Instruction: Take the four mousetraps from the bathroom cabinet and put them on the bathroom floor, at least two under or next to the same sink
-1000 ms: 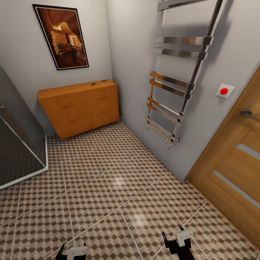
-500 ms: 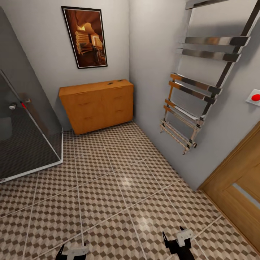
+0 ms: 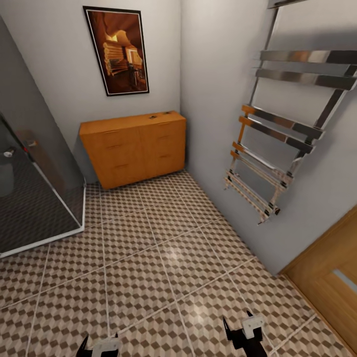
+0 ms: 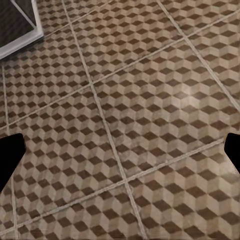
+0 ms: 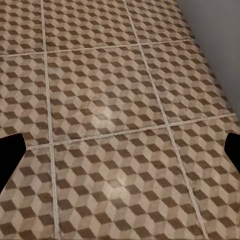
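The cabinet (image 3: 134,148) is seen far off, drawers closed – small items atop; both grippers' jaws are held apart.

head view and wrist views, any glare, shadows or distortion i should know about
Head view: wide-angle bend tilts the walls and the chrome towel rail; a soft glare patch sits on the cube-patterned tiled floor; the orange-brown wooden cabinet casts a shadow at its base. Both wrist views: slightly soft, with faint pale sheen on the tiles.

Pale grey walls (image 3: 218,74) carry a framed picture (image 3: 118,50) and a chrome towel rail (image 3: 282,129); a glass shower screen (image 3: 29,188) stands opposite a wooden door (image 3: 327,282).
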